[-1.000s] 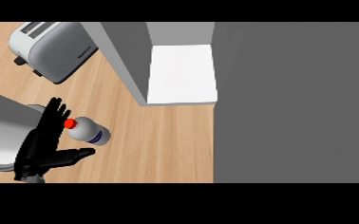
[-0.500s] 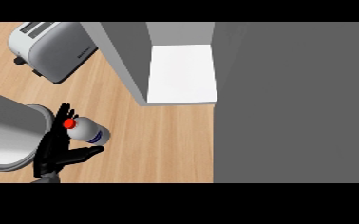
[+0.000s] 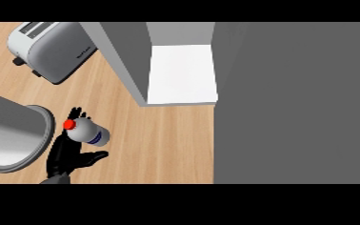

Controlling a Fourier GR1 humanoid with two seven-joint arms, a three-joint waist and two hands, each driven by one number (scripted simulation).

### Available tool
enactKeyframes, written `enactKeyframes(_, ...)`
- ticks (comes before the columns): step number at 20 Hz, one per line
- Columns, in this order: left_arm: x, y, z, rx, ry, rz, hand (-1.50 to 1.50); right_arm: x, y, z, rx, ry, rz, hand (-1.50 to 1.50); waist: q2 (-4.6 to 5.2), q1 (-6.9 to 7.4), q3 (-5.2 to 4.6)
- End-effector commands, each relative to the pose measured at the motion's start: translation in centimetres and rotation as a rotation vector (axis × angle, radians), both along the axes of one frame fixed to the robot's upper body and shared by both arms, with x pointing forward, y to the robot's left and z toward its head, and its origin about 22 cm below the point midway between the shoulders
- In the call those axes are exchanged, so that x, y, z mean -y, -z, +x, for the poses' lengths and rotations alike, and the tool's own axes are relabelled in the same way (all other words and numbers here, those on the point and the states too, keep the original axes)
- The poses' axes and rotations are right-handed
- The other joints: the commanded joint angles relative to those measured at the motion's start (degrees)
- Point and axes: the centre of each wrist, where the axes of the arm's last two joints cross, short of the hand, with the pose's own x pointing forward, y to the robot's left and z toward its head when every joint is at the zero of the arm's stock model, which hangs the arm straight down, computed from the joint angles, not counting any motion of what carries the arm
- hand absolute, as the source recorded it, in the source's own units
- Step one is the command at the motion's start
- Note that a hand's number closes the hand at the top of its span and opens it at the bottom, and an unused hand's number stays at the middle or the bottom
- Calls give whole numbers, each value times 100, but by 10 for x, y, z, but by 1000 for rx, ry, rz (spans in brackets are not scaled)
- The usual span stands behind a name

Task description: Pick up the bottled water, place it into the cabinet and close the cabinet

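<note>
Black left hand reaching with straight, spread fingers against the red-capped clear plastic water bottle, standing on the light wooden counter near the open grey cabinet.

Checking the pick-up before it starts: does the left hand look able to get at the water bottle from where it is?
Probably yes. The left hand is right beside the water bottle, fingers behind it and thumb spread below, with only bare counter between.
</note>
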Motion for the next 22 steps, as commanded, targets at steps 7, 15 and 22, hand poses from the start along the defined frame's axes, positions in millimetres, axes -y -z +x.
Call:
enactKeyframes(7, 11, 10, 20, 66, 36, -215, 150, -12, -39, -9, 79, -17, 44, -150, 3, 83, 6)
enactKeyframes(15, 3, 13, 17, 155, 46, -211, 150, -4, -41, -10, 79, -14, 27, -150, -6, 118, 13)
enactKeyframes(22, 6, 9, 16, 263, -9, -127, 150, -5, -44, -19, 80, 2, 24, -150, -18, 103, 14)
